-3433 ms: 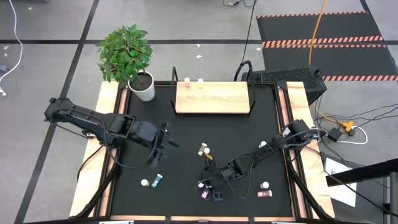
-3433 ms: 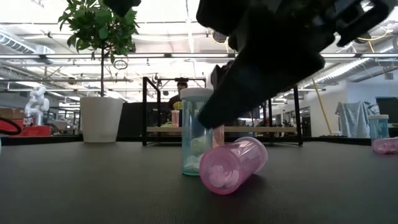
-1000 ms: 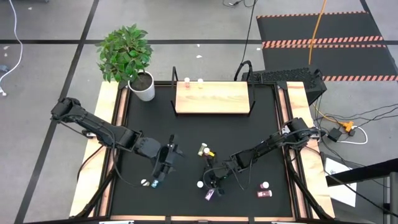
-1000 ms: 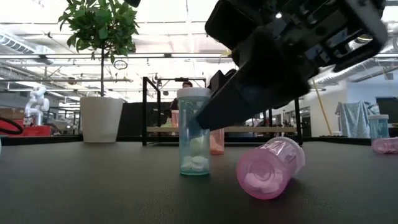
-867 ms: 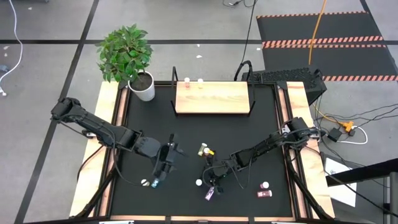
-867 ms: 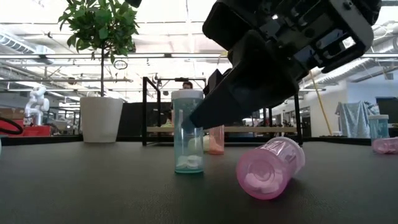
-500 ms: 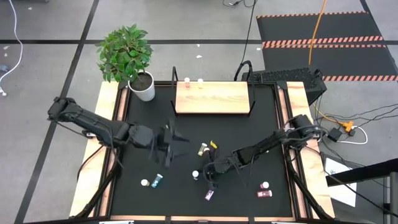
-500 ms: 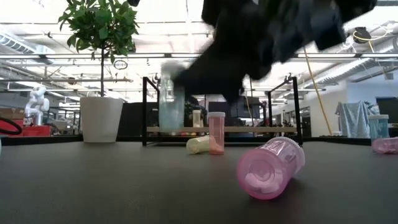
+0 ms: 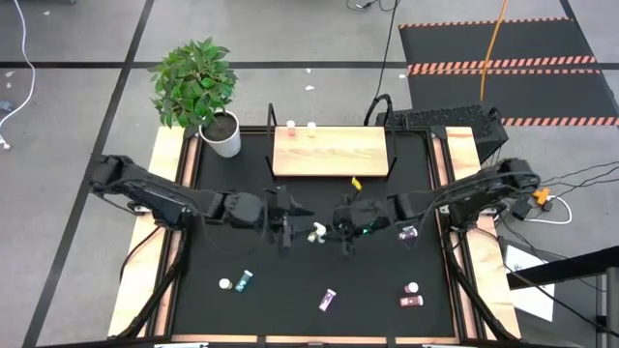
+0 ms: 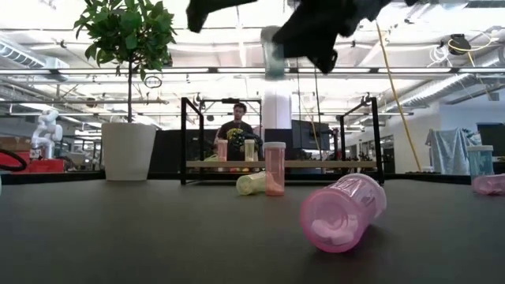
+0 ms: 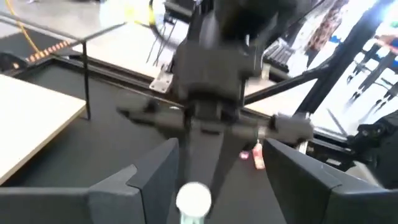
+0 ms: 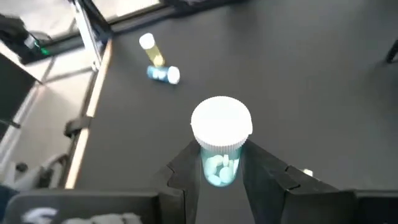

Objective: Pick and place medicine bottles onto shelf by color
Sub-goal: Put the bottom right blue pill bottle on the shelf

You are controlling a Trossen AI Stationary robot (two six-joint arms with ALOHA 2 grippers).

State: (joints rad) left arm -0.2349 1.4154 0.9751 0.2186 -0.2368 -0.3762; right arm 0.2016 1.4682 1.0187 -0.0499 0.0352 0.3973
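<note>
Plant pot (image 9: 223, 136), white and round with a green bush in it, stands at the far left corner of your black table (image 9: 387, 203). At the near left you see two small bottles on it, a yellow one with a white cap (image 12: 151, 50) standing upright and a blue-teal one (image 9: 246, 280) lying just beside it.

Your left gripper (image 9: 287, 218) is over the middle of the table. Its fingers (image 11: 152, 174) are spread open and hold nothing. It faces the right gripper (image 12: 217, 160), which is closed on a blue-teal medicine bottle with a white cap (image 12: 221, 140). This bottle is held upright, high above the table (image 10: 273, 50). Its cap also shows between the open left fingers; whether they touch it, you cannot tell.

Under the grippers a pale yellow bottle (image 10: 251, 183) lies beside an upright pink one (image 10: 274, 168). Behind them is the light tan wooden shelf with black posts (image 9: 331, 153), with two bottles standing at its far edge, a pink one (image 9: 290, 126) and a pale one (image 9: 311, 126).

At the near middle lies a purple bottle (image 9: 328, 301). To the right another purple bottle (image 9: 407, 232) is close to the right arm. At the near right a pink bottle (image 9: 411, 302) lies near a white-capped upright one (image 9: 413, 287).
</note>
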